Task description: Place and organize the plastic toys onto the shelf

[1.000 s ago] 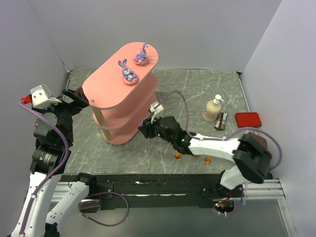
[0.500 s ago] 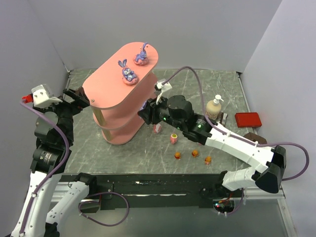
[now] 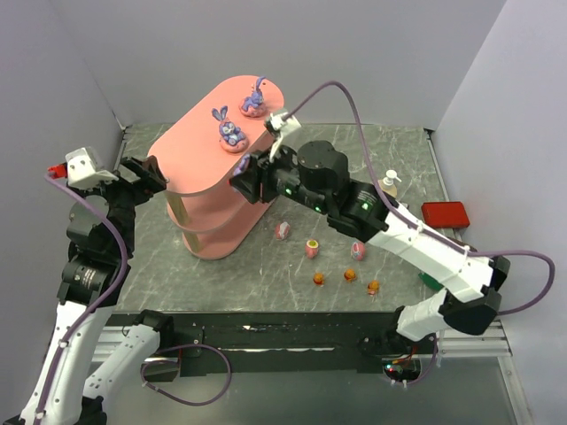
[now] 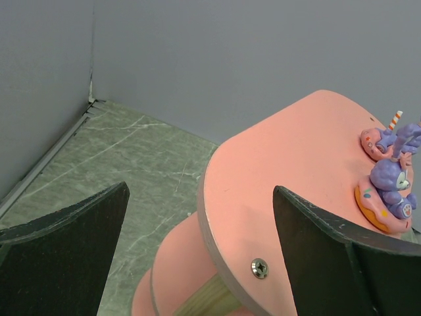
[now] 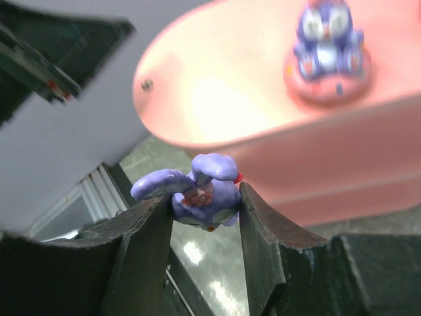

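The pink three-tier shelf (image 3: 199, 168) stands at the table's left-middle. Two purple bunnies (image 3: 232, 131) (image 3: 254, 99) sit on its top board; they also show in the left wrist view (image 4: 389, 186) (image 4: 389, 137). My right gripper (image 3: 244, 180) is shut on a third purple bunny (image 5: 209, 192), held at the top board's near right edge (image 5: 217, 99). My left gripper (image 4: 200, 191) is open and empty at the top board's left end. Pink-and-white egg toys (image 3: 282, 231) (image 3: 312, 248) (image 3: 358, 251) and tiny orange toys (image 3: 318, 279) (image 3: 350, 274) (image 3: 373, 286) lie on the table.
A cream pump bottle (image 3: 384, 188) stands partly behind my right arm. A flat red box (image 3: 444, 214) lies at the far right. Grey walls close in the table at the left, back and right.
My right arm has risen from the table and swung left to the shelf's top board with the bunny in its jaws, uncovering the toys beneath. My left gripper shifted slightly right.
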Motion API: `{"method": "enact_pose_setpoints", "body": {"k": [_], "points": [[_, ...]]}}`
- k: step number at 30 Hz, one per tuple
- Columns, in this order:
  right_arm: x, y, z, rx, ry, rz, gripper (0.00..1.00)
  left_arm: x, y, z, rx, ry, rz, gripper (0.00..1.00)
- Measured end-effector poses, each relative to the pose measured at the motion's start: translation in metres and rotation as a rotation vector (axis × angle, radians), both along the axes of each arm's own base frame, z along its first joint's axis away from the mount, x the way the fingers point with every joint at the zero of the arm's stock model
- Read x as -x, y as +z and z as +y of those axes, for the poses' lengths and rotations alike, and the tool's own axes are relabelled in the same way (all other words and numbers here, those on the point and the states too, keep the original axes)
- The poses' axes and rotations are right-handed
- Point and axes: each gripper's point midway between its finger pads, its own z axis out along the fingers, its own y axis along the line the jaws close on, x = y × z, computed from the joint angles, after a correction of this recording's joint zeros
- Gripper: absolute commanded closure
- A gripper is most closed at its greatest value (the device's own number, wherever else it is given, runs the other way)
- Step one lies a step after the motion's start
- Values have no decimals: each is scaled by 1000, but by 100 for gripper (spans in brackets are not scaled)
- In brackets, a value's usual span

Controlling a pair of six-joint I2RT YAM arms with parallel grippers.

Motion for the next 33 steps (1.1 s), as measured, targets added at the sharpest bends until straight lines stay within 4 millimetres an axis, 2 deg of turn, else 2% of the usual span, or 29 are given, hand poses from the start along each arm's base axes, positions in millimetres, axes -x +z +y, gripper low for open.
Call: {"method": "enact_pose_setpoints", "body": {"k": [2, 4, 7, 10, 15, 25, 33], "points": [[-5, 11, 8, -6, 0, -16, 100, -1, -1, -1, -1, -2, 4, 4], [-11, 13, 16, 5, -5, -18, 100, -1, -2, -1, -2, -3, 7, 3], [-24, 5, 31, 33, -18, -7, 100, -2, -2, -2, -3, -7, 9, 4], [-33, -12, 45, 69, -24, 16, 100, -3, -3, -2, -4, -7, 13, 4], [-45, -11, 57, 71, -46, 14, 100, -6, -7, -3, -6, -7, 27, 4], [-53, -11, 68, 102, -54, -19, 100, -6, -9, -3, -9, -7, 36, 4], [-45, -10, 79, 137, -12, -104, 90, -6, -10, -3, -10, -6, 41, 4]]}}
